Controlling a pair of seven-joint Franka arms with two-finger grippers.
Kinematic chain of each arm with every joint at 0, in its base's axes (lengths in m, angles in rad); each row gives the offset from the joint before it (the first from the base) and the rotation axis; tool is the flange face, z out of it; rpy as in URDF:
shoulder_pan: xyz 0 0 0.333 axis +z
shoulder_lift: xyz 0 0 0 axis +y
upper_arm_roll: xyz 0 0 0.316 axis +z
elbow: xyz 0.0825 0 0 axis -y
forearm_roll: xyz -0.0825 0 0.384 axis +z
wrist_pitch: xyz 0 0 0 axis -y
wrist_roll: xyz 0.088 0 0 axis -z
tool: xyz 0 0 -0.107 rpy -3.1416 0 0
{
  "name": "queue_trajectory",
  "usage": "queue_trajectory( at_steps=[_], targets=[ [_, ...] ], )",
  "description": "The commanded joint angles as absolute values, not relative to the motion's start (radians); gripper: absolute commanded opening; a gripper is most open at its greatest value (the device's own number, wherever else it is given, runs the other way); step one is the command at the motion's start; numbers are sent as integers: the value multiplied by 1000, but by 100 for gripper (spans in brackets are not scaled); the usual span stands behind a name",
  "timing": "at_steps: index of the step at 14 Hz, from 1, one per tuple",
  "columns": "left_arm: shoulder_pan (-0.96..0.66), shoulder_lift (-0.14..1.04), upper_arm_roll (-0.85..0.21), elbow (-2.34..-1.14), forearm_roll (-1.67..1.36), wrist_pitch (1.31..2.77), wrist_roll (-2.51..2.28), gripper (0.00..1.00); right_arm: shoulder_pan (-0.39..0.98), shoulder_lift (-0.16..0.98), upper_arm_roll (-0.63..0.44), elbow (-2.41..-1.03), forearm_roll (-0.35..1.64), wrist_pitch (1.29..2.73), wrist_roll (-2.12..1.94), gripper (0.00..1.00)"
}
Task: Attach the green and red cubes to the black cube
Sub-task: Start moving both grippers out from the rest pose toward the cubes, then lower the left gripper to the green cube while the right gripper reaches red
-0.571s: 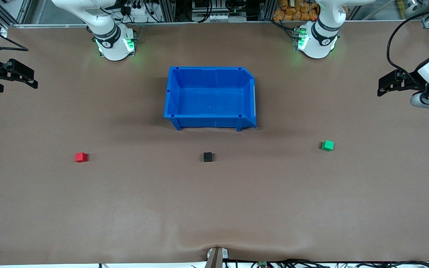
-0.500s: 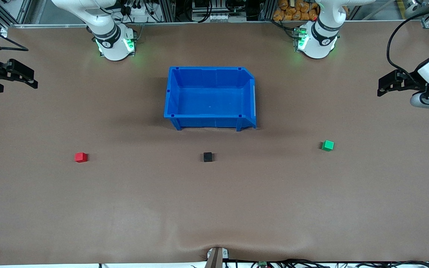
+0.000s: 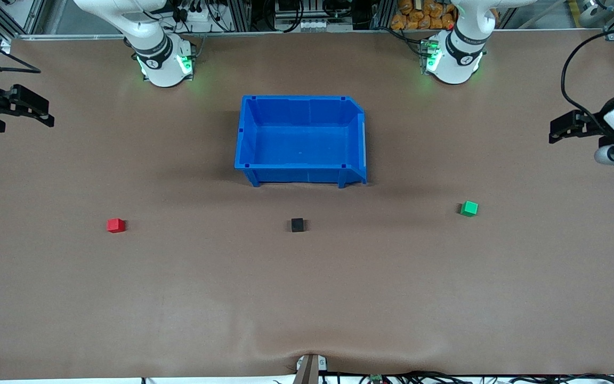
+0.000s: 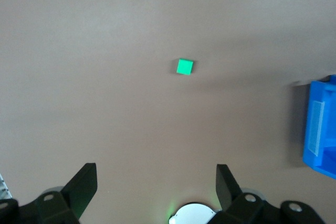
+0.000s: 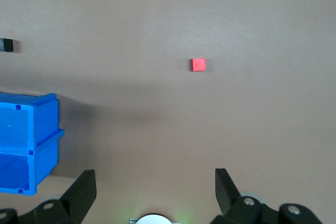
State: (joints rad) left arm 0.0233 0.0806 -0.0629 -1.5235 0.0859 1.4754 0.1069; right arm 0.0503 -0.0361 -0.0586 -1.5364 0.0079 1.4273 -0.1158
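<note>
No readable labels. Left claw [image 3: 555, 130] and right claw [image 3: 46, 114] both wide, empty, high over opposite table [image 3: 307, 298] ends. Green cube [image 3: 468, 208], black cube [image 3: 297, 225], red cube [image 3: 115, 225] well apart.

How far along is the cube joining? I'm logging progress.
Nothing is joined yet. The small red cube, matte black cube and green cube sit apart on the brown table. In hand: nothing; the left hand and right hand are open, empty. Both attachments remain.
</note>
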Motion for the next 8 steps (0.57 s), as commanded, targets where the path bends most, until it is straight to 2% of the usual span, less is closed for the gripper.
queue_trajectory(
  at_steps=[1,3,6,8],
  targets=[
    [26,104,-69,-1564,91,1437,92,100,41,-31,-55,-1525,6,1417,-121,100],
    [26,109,-71,-1658,86,1463,91,100,41,-31,-55,-1525,6,1417,-121,100],
    [26,95,-75,-1882,75,1743,84,100,38,4,-55,-1522,2,1424,-121,100],
    [28,104,-75,-1966,51,1906,83,100,40,31,-55,-1511,-5,1422,-120,100]
  ],
)
